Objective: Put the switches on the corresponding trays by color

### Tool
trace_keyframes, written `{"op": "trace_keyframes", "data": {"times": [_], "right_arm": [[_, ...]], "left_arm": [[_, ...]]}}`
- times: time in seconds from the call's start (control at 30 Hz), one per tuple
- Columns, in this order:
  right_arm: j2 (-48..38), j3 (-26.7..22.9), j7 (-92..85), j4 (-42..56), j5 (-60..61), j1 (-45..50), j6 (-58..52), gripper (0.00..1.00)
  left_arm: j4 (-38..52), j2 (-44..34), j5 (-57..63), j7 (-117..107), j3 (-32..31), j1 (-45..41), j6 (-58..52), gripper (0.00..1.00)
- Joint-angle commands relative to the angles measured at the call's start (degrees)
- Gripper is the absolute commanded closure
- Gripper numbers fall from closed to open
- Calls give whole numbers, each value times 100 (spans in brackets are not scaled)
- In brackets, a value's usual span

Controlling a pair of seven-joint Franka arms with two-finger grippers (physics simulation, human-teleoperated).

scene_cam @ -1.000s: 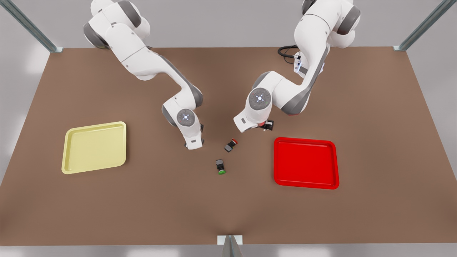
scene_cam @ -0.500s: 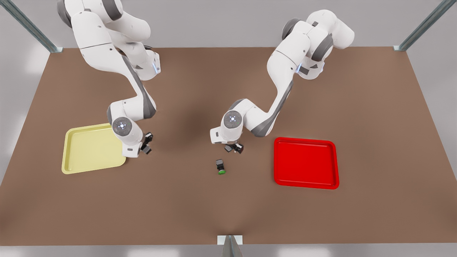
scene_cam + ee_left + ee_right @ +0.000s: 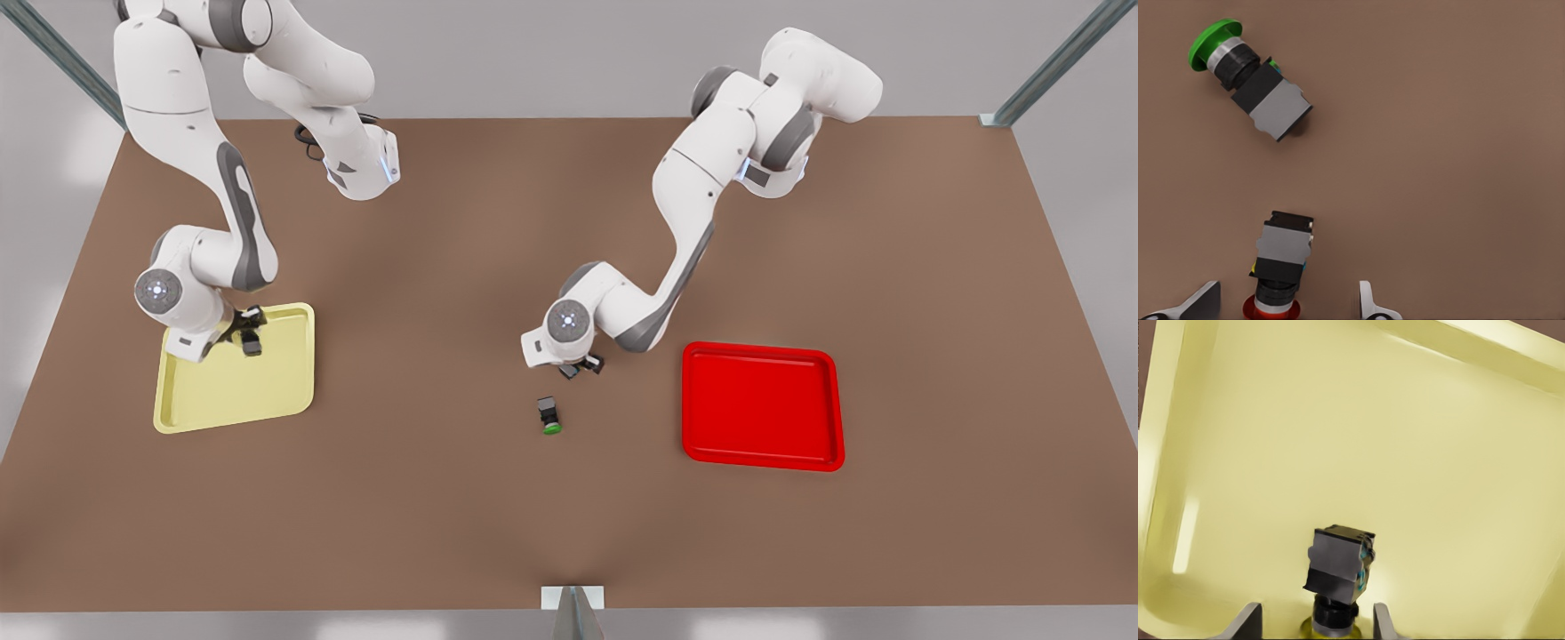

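Right gripper: I am hanging it over the pale yellow tray, near the tray's far edge in the front view; the fingers are spread, with the yellow-capped switch sitting between them, and I cannot tell whether they are touching it.
Yellow-capped switch: its dark grey body is pointing away from my wrist, with the yellow tray floor behind it.
Left gripper: I am holding it low over the bench, mid-scene, fingers spread apart on either side of the red-capped switch.
Red-capped switch: it is lying on the bench, cap toward my wrist, well apart from the red tray.
Green-capped switch: it is lying on the bench, near my left gripper.
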Motion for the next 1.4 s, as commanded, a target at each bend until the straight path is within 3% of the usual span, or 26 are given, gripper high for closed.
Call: {"op": "trace_keyframes", "data": {"times": [0.0, 0.17, 0.2, 0.27, 0.3, 0.33, 0.5, 0.57, 0.87, 1.0, 1.1, 1.37], "right_arm": [[-4, 0, 1, 1, 1, -5, -7, 0], [-224, 35, 616, 501, 1, 83, -25, 0], [-356, 149, 1081, 1353, 1, 144, -1051, 0], [-251, 870, 2338, 3443, -8, 127, -3431, 0], [-233, 835, 2382, 4123, 219, 127, -4023, 0], [-356, 756, 2838, 4096, 774, 144, -3918, 0], [-918, 1072, 3560, 3921, 976, 294, -4323, 0], [-945, 1099, 3692, 3921, 1301, 294, -4322, 0], [-971, 1160, 3745, 4000, 1187, 390, -4384, 0], [-971, 1151, 3745, 4000, 1187, 373, -4393, 0], [-971, 1160, 3745, 4000, 1187, 373, -4393, 0], [-971, 1151, 3745, 4009, 1187, 364, -4393, 0]], "left_arm": [[19, 22, -19, 0, 0, 0, -15, 0], [212, 233, -10, 105, 0, -9, -7, 0], [256, 277, -1, 298, -18, -9, 46, 0], [273, 304, -10, 545, -18, -9, 64, 0], [273, 312, -1, 597, -18, -9, 64, 0], [273, 312, -1, 624, -18, -9, 64, 0], [221, 383, 17, 615, -18, -9, 55, 0], [230, 383, 43, 624, 9, -9, 29, 30], [212, 383, 263, 598, 9, -70, 64, 29], [203, 383, 263, 598, 9, -70, 64, 42], [203, 383, 271, 606, 17, -70, 64, 44], [212, 383, 271, 545, 26, -70, 240, 42]]}}
